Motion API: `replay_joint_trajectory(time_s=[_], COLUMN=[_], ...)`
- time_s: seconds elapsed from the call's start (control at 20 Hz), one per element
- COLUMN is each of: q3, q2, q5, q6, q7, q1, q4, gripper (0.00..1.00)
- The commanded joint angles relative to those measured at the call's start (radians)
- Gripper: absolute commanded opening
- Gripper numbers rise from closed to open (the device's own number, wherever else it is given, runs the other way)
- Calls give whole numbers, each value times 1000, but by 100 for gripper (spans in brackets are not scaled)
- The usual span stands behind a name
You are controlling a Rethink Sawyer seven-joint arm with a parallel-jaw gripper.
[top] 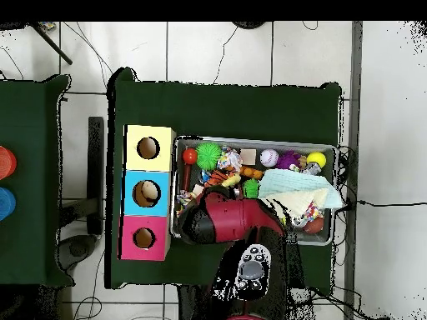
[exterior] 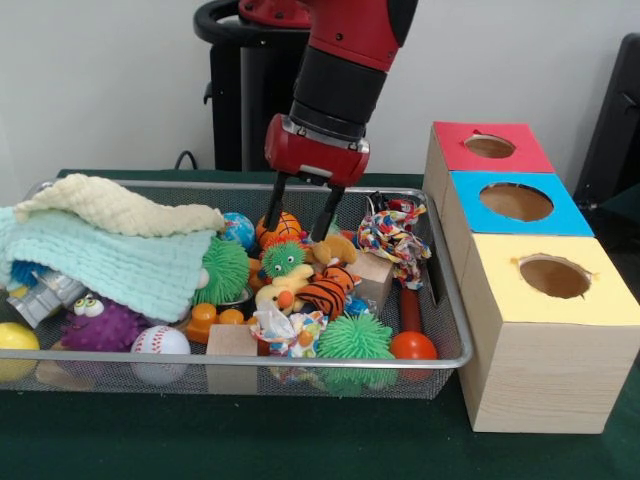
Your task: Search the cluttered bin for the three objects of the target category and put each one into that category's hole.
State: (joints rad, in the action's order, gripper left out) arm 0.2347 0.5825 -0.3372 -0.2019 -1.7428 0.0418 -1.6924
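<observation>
My gripper (exterior: 295, 233) is open and reaches down into the wire bin (exterior: 120, 362). Its two black fingers (exterior: 326, 215) stand one in front of and one to the right of an orange striped ball (exterior: 284, 225) near the bin's far middle. Just in front of it lie a green fuzzy toy with eyes (exterior: 283, 260), a yellow duck (exterior: 286, 293) and a tiger plush (exterior: 326, 290). In the overhead view the red arm (top: 229, 218) hides the gripper. Beside the bin stand three boxes with holes: red (exterior: 490, 147), blue (exterior: 517, 200) and yellow (exterior: 553, 277).
A cream towel (exterior: 110, 205) and a mint towel (exterior: 110, 260) cover the bin's left half. Also in the bin are a rope toy (exterior: 393, 235), green spiky balls (exterior: 356, 338), a baseball (exterior: 160, 342), a purple fuzzy toy (exterior: 100, 322), a yellow ball (exterior: 15, 338) and wooden blocks (exterior: 232, 342).
</observation>
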Motion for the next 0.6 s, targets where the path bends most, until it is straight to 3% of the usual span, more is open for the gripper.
replay_joint_trajectory(time_s=[0.05,0.6], q3=[-79,-67], q2=[-14,-22], q5=[71,138], q6=[-114,-143], q7=[-151,-171], q1=[19,-5], q4=[-59,-87], gripper=[100,100])
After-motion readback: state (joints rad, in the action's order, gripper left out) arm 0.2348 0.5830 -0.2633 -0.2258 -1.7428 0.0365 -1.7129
